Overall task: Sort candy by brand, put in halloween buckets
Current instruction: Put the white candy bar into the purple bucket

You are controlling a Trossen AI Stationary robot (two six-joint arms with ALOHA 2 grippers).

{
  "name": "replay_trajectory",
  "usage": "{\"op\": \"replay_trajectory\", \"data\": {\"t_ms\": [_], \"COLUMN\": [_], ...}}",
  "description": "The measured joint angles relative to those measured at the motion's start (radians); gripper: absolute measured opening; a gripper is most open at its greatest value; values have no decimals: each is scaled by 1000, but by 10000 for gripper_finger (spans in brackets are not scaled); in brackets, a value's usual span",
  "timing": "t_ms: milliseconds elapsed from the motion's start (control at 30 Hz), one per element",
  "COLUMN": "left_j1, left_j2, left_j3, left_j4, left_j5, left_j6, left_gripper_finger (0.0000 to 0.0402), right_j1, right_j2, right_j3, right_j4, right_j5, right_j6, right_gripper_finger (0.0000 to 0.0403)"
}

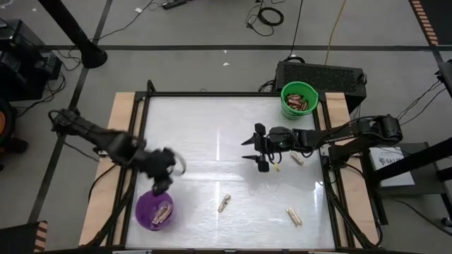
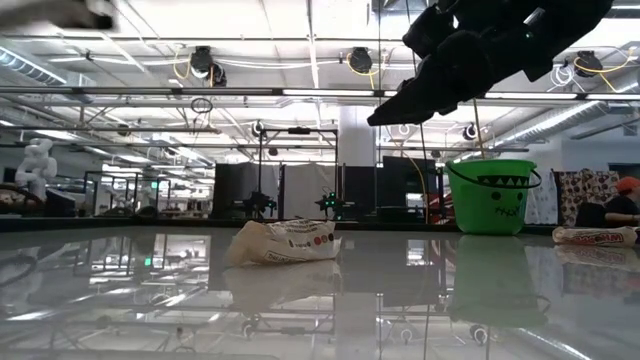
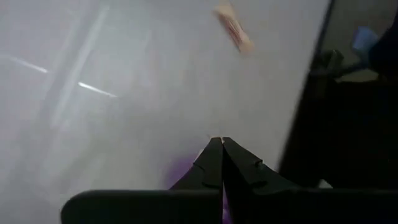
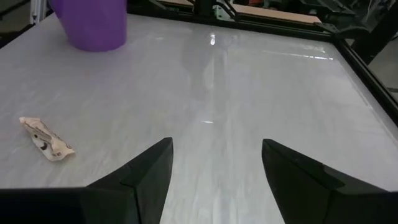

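Observation:
My left gripper [image 1: 162, 185] hovers over the far rim of the purple bucket [image 1: 154, 210], fingers shut with nothing seen between them [image 3: 222, 140]. The bucket holds pale-wrapped candy [image 1: 164, 212]. My right gripper [image 1: 247, 148] is open and empty above the table's middle right [image 4: 214, 149]. The green bucket [image 1: 299, 99] stands at the far right with dark red-brown candy [image 1: 302, 103] inside. Pale-wrapped candies lie flat on the table: one near the middle front [image 1: 224, 203], one at the front right [image 1: 294, 216], one beside the right arm [image 1: 297, 159].
A black frame rail [image 1: 233, 94] runs round the glossy white table top. A dark box [image 1: 321, 74] stands behind the green bucket. The left half of the table top [image 1: 191, 134] carries the purple bucket.

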Motion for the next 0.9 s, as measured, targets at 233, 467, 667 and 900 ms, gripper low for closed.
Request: {"op": "replay_trajectory", "data": {"t_ms": [233, 467, 667, 900], "left_j1": [-362, -455, -429, -369], "left_j2": [33, 128, 167, 167], "left_j3": [-20, -37, -37, -37], "left_j4": [22, 83, 69, 66], "left_j5": [-177, -173, -172, -167], "left_j6": [-289, -291, -277, -266], "left_gripper_finger": [2, 16, 23, 24], "right_j1": [15, 16, 16, 16], "right_j2": [0, 0, 0, 0], "right_j3": [0, 0, 0, 0], "right_j4": [9, 11, 11, 11], "right_j5": [0, 0, 0, 1], "right_j6": [0, 0, 0, 0], "right_gripper_finger": [238, 238, 238, 238]}}
